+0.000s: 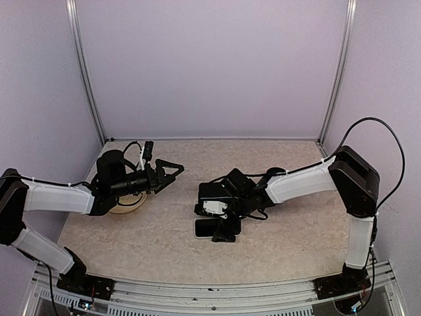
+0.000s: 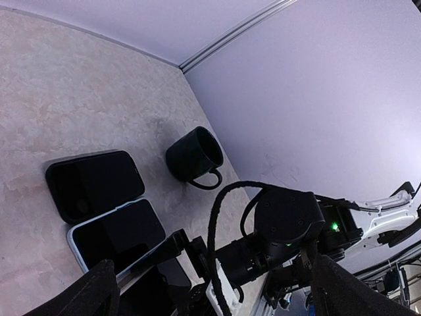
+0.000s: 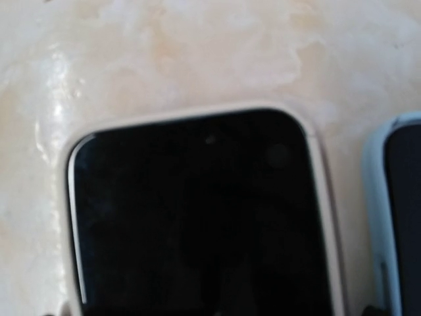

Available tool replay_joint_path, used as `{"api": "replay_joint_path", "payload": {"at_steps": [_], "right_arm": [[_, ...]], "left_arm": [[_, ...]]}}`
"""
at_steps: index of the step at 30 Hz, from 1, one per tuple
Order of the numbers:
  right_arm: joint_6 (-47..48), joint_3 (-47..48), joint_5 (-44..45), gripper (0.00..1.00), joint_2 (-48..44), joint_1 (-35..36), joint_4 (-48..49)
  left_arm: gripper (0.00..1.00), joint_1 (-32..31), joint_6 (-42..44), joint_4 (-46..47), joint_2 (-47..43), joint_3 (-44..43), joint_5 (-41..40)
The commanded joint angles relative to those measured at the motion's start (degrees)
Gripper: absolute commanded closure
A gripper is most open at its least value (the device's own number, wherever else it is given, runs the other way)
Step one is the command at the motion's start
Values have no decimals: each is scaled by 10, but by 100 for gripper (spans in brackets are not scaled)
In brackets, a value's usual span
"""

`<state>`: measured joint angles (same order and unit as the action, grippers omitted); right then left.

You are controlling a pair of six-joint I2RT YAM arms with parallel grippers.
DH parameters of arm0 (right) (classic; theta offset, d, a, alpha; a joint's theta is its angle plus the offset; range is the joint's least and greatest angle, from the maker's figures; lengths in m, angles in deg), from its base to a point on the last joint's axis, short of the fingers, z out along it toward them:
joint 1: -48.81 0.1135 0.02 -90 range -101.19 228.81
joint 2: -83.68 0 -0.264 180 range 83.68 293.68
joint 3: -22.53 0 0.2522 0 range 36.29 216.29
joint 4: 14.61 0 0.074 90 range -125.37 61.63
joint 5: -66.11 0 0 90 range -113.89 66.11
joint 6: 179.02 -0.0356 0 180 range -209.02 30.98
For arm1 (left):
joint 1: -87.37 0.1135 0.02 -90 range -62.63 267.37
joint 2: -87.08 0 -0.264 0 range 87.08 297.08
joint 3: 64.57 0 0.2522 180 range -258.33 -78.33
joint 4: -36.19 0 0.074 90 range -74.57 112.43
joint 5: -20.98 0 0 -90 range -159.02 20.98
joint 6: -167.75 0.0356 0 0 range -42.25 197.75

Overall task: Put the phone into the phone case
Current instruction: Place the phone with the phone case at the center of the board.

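The left end effector (image 1: 174, 172) hangs above the mottled beige table (image 1: 151, 237) with its two fingers (image 2: 85, 296) spread wide and nothing between them. It points toward the right arm. Behind it, under the left arm's wrist, lies a pale ring-shaped object (image 1: 125, 205).

Ahead of the left end effector, the left wrist view shows two flat slabs lying side by side on the table. The farther one is a black rounded rectangular slab (image 2: 92, 184), and it is unclear whether that is a phone or a case. The nearer one is a black-screened phone with a pale blue-white rim (image 2: 118, 234). Beyond both, a dark green ceramic mug (image 2: 194, 155) stands upright with its mouth facing up.

The right end effector (image 1: 222, 222) is low over these slabs, with a black finger reaching across the pale-rimmed phone. Its fingers are spread wide and hold nothing.

Directly below the right end effector, its wrist camera shows a black-screened phone seated in a cream soft-edged case (image 3: 197, 224), flat on the table. Just to that end effector's right, a light blue rim runs parallel to the case with a narrow strip of table between them.
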<state>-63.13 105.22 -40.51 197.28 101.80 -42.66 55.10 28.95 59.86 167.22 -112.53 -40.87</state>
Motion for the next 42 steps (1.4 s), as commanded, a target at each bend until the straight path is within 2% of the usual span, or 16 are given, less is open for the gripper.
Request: {"api": "replay_joint_path", "payload": {"at_steps": [1, 9, 15, 30, 42], "right_arm": [[-4, -14, 46, 0, -19, 11, -41], [-21, -10, 100, 0, -47, 38, -60], [-56, -9, 183, 0, -43, 57, -53], [-97, -39, 293, 0, -60, 62, -23], [-108, -23, 319, 0, -52, 64, -10]], "left_arm": [[1, 4, 0, 17, 4, -3, 8], [1, 4, -3, 15, -2, -2, 4], [1, 3, -6, 16, -1, -3, 3], [1, -1, -5, 10, -8, 2, -5], [1, -2, -2, 10, -5, 3, -9]]}}
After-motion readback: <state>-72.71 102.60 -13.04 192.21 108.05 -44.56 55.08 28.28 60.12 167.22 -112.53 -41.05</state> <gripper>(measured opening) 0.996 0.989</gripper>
